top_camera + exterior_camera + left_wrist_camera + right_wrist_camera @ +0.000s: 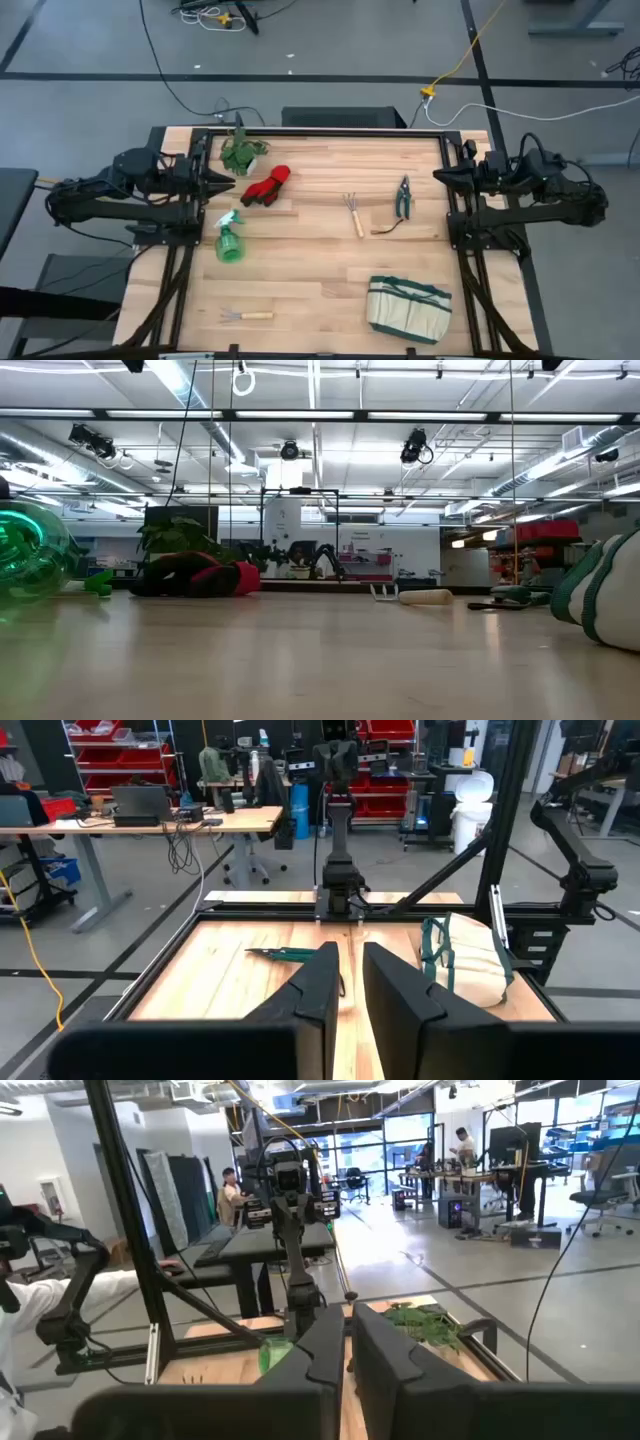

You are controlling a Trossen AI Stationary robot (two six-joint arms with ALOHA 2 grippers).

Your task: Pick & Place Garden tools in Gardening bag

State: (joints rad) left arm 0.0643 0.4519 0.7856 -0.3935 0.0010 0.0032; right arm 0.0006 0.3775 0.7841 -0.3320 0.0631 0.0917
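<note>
Bright, even light falls from long ceiling strip lamps; the pale wooden table shows soft sheen and faint shadows. Nearest the low camera, the translucent green spray bottle blurs.
</note>
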